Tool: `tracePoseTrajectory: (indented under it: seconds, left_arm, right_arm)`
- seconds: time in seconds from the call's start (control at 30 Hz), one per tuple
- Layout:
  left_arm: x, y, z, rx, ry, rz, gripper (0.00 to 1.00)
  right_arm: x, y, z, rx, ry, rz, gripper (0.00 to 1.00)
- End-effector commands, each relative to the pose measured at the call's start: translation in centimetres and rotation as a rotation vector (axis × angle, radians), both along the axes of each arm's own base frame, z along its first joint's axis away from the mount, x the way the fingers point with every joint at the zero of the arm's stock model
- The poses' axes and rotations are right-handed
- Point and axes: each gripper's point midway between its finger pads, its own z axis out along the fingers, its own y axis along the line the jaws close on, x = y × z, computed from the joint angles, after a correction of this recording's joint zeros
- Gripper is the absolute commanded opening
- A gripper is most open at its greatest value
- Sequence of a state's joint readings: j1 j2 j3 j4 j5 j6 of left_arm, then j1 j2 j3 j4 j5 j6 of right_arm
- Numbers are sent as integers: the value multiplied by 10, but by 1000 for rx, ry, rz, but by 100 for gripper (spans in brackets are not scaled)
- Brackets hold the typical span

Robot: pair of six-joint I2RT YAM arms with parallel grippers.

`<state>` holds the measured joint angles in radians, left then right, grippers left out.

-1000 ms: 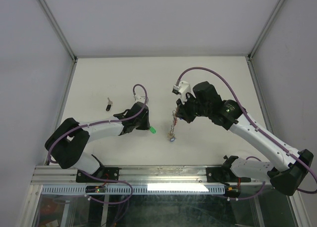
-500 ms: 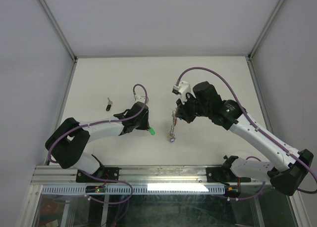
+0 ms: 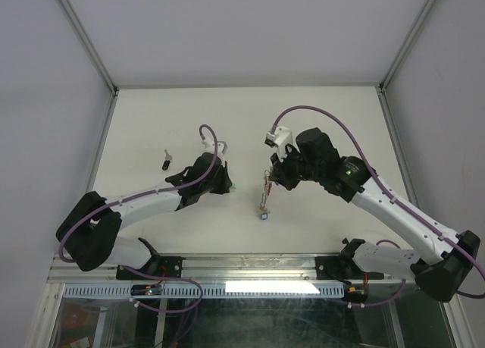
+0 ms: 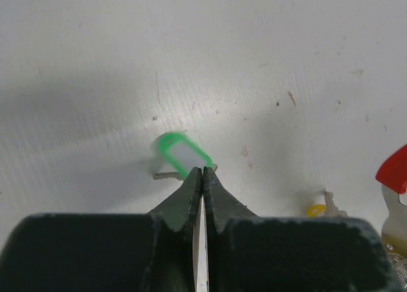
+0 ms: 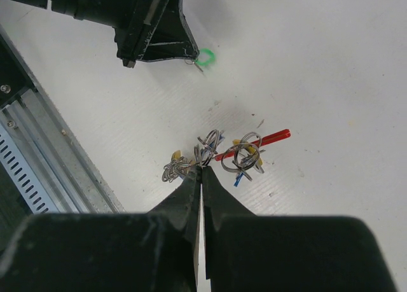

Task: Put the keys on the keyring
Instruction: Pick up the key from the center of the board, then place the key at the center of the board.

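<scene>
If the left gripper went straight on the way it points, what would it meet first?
The green key, right at its shut jaws and probably pinched; past it, then the table.

- Left arm (image 3: 144,200) and right arm (image 3: 394,211): white link shells, black joint housings, black bases.
- Purple cable (image 3: 307,107) runs along each arm, looping free near the wrist.
- White bracket (image 3: 282,136) mounted on the right wrist.
- Left gripper (image 4: 202,170) and right gripper (image 5: 201,170): matte black fingers tapering to thin wedge tips.
</scene>
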<state>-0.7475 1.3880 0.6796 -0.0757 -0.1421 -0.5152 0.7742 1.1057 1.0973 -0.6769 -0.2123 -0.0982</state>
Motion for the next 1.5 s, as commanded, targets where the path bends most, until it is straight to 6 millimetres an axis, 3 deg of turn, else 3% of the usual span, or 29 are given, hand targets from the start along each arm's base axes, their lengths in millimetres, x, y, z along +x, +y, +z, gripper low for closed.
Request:
tracePoseTrajectory:
  seconds: [0.0,0.23,0.4,0.6,1.17,1.47]
  left_arm:
    - [1,-14,32,-73,-124,-96,0]
    - [-4,-25,76,-117,-271,-244,0]
    - [-15,-35,115,-188,-371,-352,0]
    - [-34,-42,144,-263,-450,-467,0]
    - [-71,-65,173,-418,-505,-707,0]
    - [-68,-71,182,-457,-530,-710,0]
  right_arm:
    - [11,9,34,138,-130,-26,0]
    - [19,8,51,226,-261,-44,0]
    - [27,10,48,241,-306,-57,0]
    - [38,15,37,271,-350,-82,0]
    - [48,26,8,304,-351,-88,0]
    - [32,34,11,380,-383,5,0]
